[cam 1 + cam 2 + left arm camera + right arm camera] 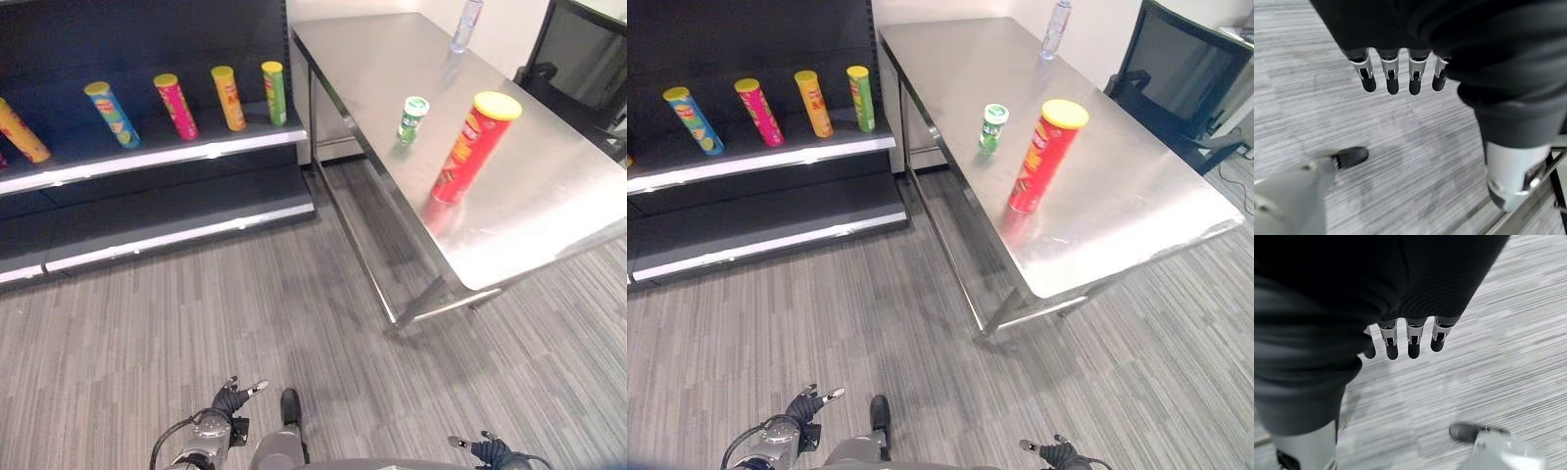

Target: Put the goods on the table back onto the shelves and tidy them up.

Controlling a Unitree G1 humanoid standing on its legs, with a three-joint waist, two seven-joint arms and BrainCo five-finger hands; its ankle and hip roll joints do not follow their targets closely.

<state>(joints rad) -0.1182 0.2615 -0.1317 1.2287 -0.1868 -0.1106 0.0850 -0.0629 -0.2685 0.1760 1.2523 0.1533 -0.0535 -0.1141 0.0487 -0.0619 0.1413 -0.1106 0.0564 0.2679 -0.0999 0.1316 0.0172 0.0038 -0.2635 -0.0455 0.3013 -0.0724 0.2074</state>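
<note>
Left eye view gives me a red can (470, 147) and small green can (412, 118) upright on the table (549, 215) (at least five more shelved). Both hands, left (1400, 73) and right (1405, 340), hang with fingers relaxed, holding nothing.

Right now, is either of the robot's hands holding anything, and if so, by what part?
Nothing is held. The left hand and right hand hang open over the floor; the red can and small green can stand untouched on the table.
</note>
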